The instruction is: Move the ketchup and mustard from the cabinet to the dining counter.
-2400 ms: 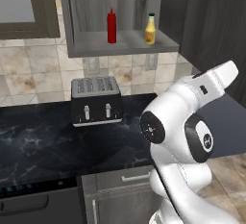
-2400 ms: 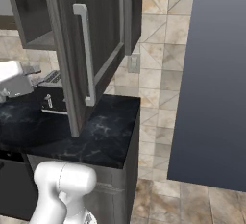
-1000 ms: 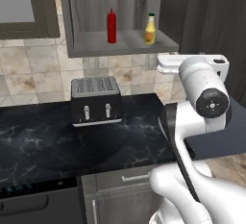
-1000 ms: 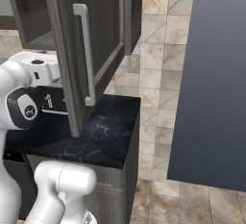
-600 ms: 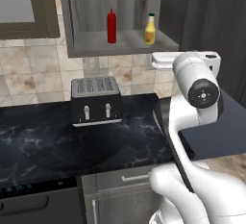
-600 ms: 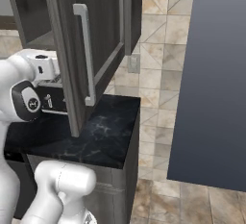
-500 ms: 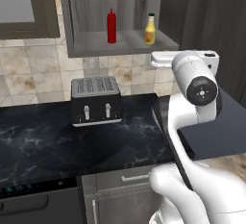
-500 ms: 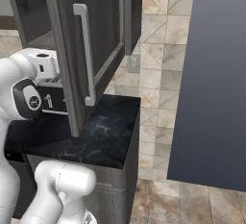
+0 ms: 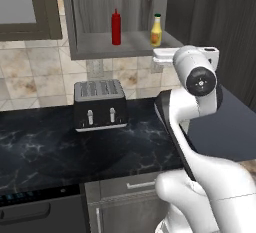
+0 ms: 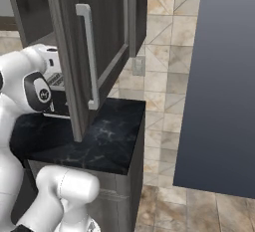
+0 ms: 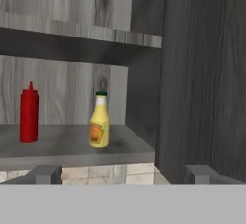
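Cabinet [image 9: 90,7] door was swung open, and both bottles stood upright on its lower shelf. Ketchup [image 9: 116,27] sat mid-shelf; mustard [image 9: 156,30] was to its right, near the shelf's right front corner, well apart from the ketchup, no contact. In the hand view the ketchup [image 11: 29,112] was at far left and the mustard [image 11: 99,120] nearer the centre, label facing the camera, with the cabinet side wall [image 11: 206,74] rising on the right and an upper shelf [image 11: 72,33] across the top. Gripper [image 11: 122,174] had its jaws spread wide, holding nothing; both finger tips [image 11: 45,174] showed low in the hand view, below the shelf's front edge, with the mustard sitting above and between them but farther in. In the left base view the hand [image 9: 165,57] sat just below the shelf's right end, under the mustard, not touching either bottle. Toaster [image 9: 99,104] was on the black worktop [image 9: 50,147] below the cabinet, left of the arm. From the right base view the open door [image 10: 99,42] with its long silver bar handle [image 10: 88,57] hid the shelf contents; the arm [image 10: 30,86] was to the left of the door, over the worktop.
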